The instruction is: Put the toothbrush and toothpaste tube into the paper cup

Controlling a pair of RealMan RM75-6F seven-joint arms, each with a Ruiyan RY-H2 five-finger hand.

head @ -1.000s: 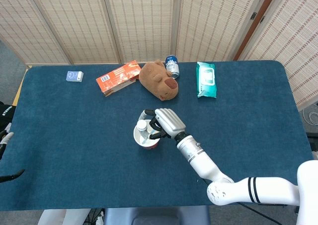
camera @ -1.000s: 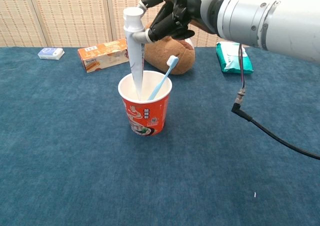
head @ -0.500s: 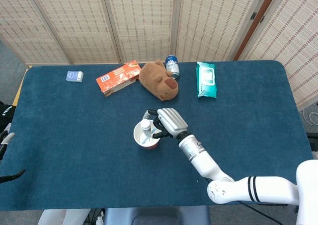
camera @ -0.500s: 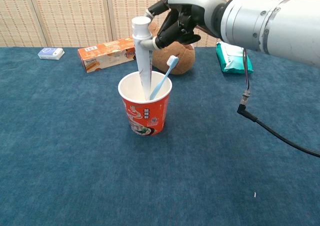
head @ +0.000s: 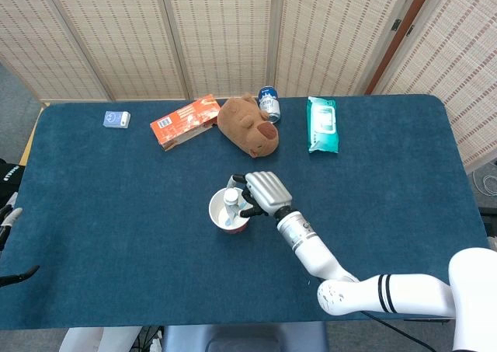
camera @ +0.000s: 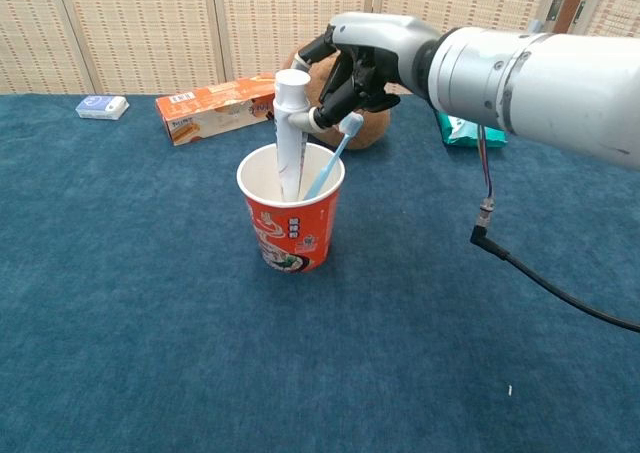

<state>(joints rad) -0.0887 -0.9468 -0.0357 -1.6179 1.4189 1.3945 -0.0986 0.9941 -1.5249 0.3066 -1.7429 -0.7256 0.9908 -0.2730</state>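
Now lower, toothpaste tube (camera: 290, 133) deeper in paper cup (camera: 291, 223)

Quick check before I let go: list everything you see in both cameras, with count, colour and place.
red printed paper cup: 1, red with white inside, centre of table.
white toothpaste tube: 1, white, cap up, lower end in the cup.
light blue toothbrush: 1, light blue, leaning in the cup.
orange cardboard box: 1, orange, far side, left of the plush.
brown plush toy: 1, brown, far side, centre.
blue drink can: 1, blue, behind the plush.
teal wipes pack: 1, teal, far right.
small blue box: 1, blue, far left.
blue cloth table: 1, dark blue.
right hand: 1, dark fingers, holds the tube near its cap.
left hand: open and empty, at the table's left edge.
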